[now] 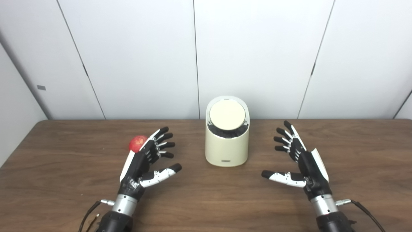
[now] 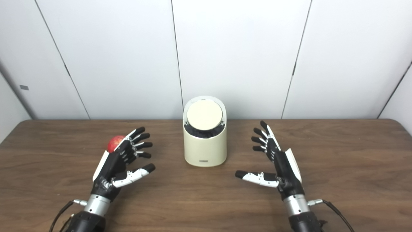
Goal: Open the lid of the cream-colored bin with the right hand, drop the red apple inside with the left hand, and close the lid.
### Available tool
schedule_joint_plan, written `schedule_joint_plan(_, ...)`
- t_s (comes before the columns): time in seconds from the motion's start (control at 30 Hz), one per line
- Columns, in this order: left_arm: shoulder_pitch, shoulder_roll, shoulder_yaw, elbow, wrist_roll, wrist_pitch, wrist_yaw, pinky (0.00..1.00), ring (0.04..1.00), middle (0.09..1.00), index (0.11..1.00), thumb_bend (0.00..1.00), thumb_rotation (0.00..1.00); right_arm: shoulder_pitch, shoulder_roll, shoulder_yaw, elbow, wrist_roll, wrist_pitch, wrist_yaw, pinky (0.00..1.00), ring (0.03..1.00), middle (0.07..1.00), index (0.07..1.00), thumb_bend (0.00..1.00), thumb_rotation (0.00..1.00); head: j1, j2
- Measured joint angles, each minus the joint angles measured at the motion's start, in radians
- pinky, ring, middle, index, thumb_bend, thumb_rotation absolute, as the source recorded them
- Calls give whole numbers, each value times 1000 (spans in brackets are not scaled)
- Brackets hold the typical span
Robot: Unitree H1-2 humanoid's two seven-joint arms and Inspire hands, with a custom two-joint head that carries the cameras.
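Cream-colored bin [image 1: 227, 141] upright, lid [image 1: 227, 115] tilted camera-ward.

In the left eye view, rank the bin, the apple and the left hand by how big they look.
1. Cream-colored bin, largest.
2. Left hand, which sits nearer the camera, so its true size against the bin is unsure.
3. Red apple, clearly smallest, though the hand hides part of it.

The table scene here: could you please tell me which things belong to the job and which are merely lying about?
Part of the job:
- cream-colored bin, lid shut
- red apple, on the table behind the left hand
- left hand, open
- right hand, open

Just there:
- wooden table
- white wall panels
Nothing else lies loose.
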Motion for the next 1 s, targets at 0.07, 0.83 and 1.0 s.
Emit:
schedule_joint_plan(0.07,0,0,0,0,0,0,0,647,780,863,911,744,159,1,0,0,-1,-2,0,0,743,832,903,960,838,234,0,0)
schedule_joint_plan(0.83,0,1,0,1,-1,-2,-4,647,780,865,905,715,106,-7,47,3,-52,-76,75,-44,771,845,890,940,785,430,-25,-14)
schedule_joint_plan(1.0,-1,1,0,14,-5,-8,-6,643,774,860,903,721,122,-130,62,14,-112,-200,227,-60,820,872,907,961,800,435,-26,-20)
